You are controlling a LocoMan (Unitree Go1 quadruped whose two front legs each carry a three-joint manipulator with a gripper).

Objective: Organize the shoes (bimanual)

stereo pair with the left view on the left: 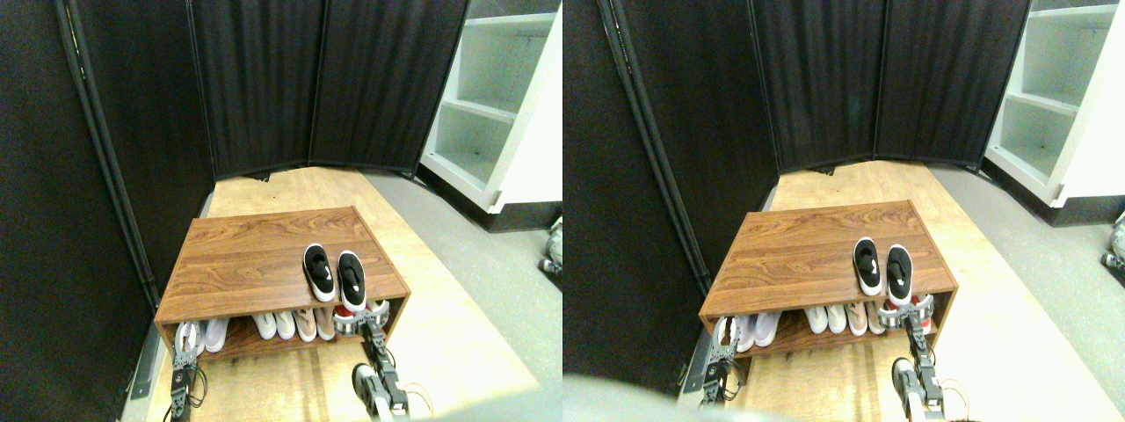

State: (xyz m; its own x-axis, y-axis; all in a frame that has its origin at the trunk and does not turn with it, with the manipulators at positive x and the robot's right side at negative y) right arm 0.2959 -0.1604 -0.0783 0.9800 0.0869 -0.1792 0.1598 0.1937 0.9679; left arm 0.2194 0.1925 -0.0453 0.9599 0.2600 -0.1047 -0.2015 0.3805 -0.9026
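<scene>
Wooden shoe rack (264,246): low, brown wood grain, flat top board over one open shelf; serves as the reference for all entries below

Black shoes (334,272): one pair, slip-on, white soles, white mark on the side; on the rack's top board, toward its right front corner; set side by side, nearly touching, heels at the front edge and toes pointing to the rear; the rest of the top board is bare

White shoes (200,334): on the rack's open shelf, left end, toes facing out

Second pale pair (275,324): white, on the same shelf, near the middle

Beige pair (315,323): on the shelf just right of the second pale pair, below the black shoes

Red shoes (352,313): only a small red part shows at the shelf's right end, largely hidden behind the right gripper

Left gripper (185,338): at the rack's front left corner, level with the shelf opening, overlapping the white shoes; too small to tell whether its jaws are spread or pressed together

Right gripper (362,318): at the rack's front right, at the shelf opening directly beneath the black shoes; jaws appear spread wide

Black folding screen (264,88): stands behind and to the left of the rack

White shelving unit (492,105): well behind the rack to the right

Floor (457,290): pale wood panel under the rack, grey surface to its right
</scene>
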